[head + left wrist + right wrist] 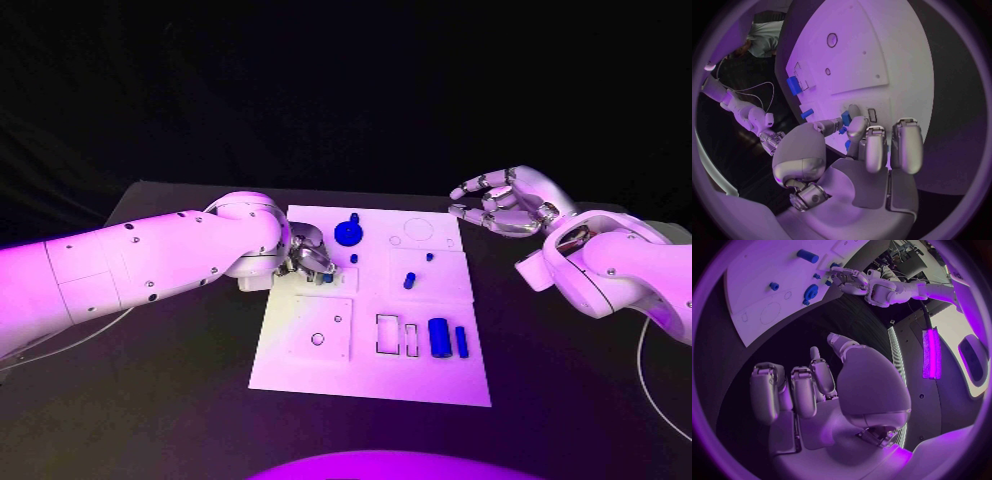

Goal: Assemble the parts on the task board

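Note:
The white task board lies in the middle of the table. My left hand is low over its left edge and pinches a small blue part between thumb and a finger. Near it on the board are a round blue knob, a small blue peg and a blue cylinder beside a slim blue bar. My right hand hovers above the table off the board's far right corner, its fingers loosely curled and apart, holding nothing. The right wrist view shows the knob and my left hand.
Empty outlined slots sit in the board's near half, and a round hole in its left plate. Thin cables trail over the black table on both sides.

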